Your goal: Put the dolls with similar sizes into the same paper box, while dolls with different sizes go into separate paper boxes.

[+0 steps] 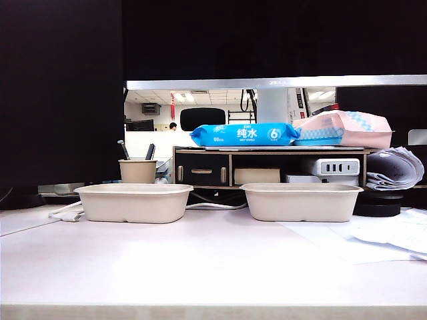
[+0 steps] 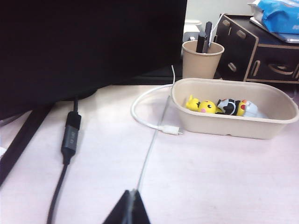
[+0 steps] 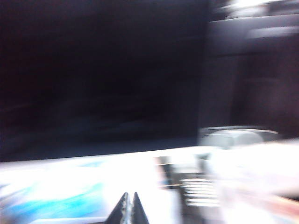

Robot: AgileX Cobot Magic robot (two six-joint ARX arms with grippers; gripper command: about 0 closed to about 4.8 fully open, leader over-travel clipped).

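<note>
Cables [image 2: 149, 122] trail over the counter [image 1: 213, 260] beside the left paper box [image 2: 233, 126], a pen cup [image 2: 201, 58] just behind it. Inside lie the yellow doll [image 2: 202, 106] and blue-black-white doll [image 2: 238, 107]. The right paper box [image 1: 301, 201] hides its contents. Counter in front is open. Left tool [image 2: 132, 196] closed, empty; right tool [image 3: 129, 200] closed, its view blurred.

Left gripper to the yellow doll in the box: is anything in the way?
Nothing solid. Only the white cable lies flat on the table between the left gripper, jaws shut, and the paper box holding the yellow doll.
</note>
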